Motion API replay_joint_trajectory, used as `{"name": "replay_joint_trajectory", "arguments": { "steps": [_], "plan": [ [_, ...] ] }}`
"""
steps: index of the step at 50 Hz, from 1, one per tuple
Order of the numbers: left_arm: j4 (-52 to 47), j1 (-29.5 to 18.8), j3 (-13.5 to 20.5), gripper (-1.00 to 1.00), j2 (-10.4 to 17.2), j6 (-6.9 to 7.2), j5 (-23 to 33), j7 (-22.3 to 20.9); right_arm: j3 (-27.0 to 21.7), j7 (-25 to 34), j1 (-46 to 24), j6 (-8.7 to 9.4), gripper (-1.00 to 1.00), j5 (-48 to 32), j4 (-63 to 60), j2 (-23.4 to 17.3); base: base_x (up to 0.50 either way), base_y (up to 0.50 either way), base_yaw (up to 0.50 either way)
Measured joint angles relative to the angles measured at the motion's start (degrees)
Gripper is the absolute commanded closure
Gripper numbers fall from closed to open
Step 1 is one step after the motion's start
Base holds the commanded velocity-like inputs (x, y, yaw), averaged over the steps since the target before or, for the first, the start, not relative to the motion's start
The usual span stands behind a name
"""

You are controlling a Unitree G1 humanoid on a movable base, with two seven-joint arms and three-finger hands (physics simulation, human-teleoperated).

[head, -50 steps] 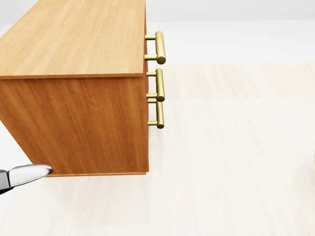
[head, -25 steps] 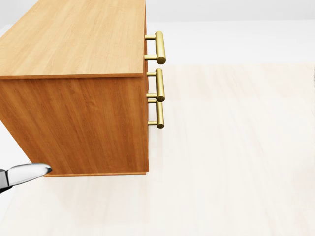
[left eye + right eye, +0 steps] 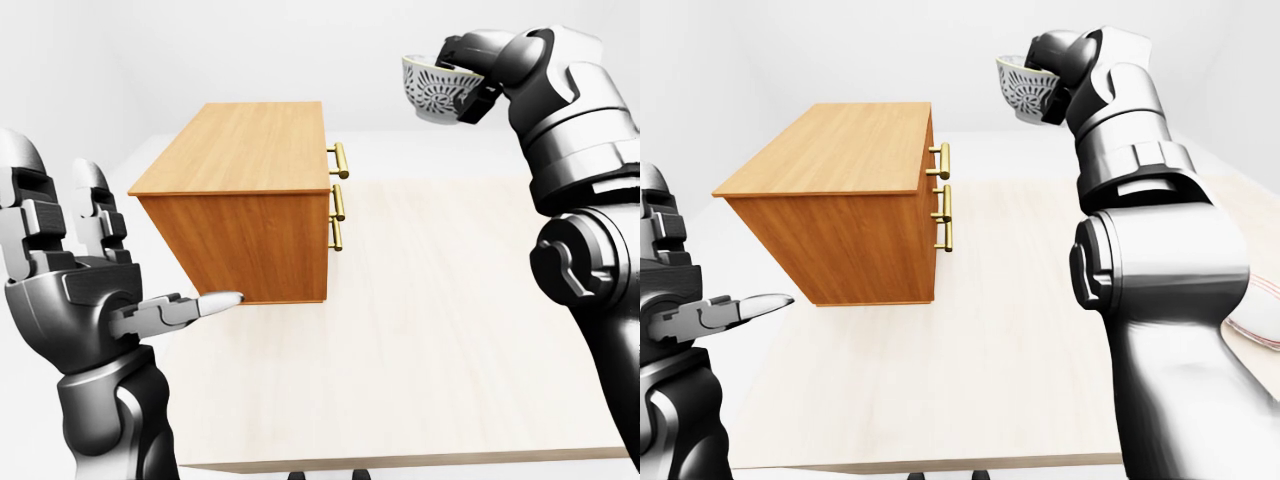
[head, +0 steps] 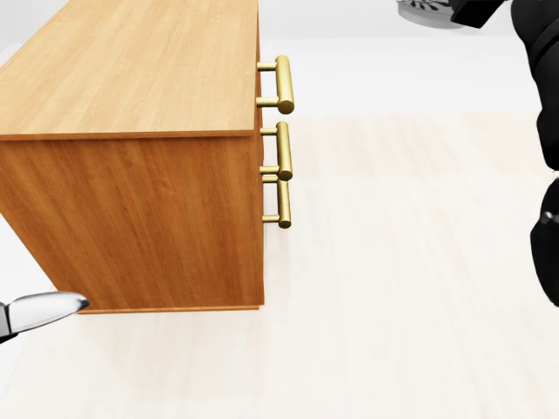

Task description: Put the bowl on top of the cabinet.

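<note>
A white bowl (image 3: pixel 432 90) with a dark pattern hangs high in the air, right of the cabinet, and my right hand (image 3: pixel 470 75) is shut on it. The wooden cabinet (image 3: pixel 245 200) with brass handles (image 3: pixel 339 195) stands on the pale table (image 3: pixel 430 330); its flat top (image 4: pixel 131 65) is bare. In the head view only the bowl's lower edge (image 4: pixel 428 12) shows at the top. My left hand (image 3: pixel 100 270) is open at the lower left, below and left of the cabinet, holding nothing.
My right arm (image 3: pixel 1150 260) fills the right side of the right-eye view. A white plate with a red rim (image 3: pixel 1255 325) lies at the table's right edge. The table's near edge (image 3: pixel 400 462) runs along the bottom.
My right arm and the bowl's lower edge have come into the head view at the top right. The left fingertip at the lower left has barely moved.
</note>
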Motion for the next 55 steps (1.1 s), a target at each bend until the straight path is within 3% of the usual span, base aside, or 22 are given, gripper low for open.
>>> {"name": "replay_joint_trajectory", "arguments": {
  "steps": [22,37,55],
  "plan": [
    [-0.02,-0.18,0.64,-1.0,0.16,0.0,-0.74,0.11,-0.49,-5.35,-6.74,0.0,1.0,1.67,0.96,13.37,0.0,0.0,0.0],
    [-0.07,-0.05,0.78,-1.0,0.19,0.0,-1.15,0.24,-0.46,-7.86,-8.37,0.0,1.0,5.21,0.89,18.45,0.0,0.0,0.0],
    [0.14,0.03,0.78,-1.0,0.17,0.0,-1.33,0.29,-0.08,-4.47,-6.77,0.0,1.0,8.75,0.84,22.46,0.0,0.0,0.0]
  ]
}}
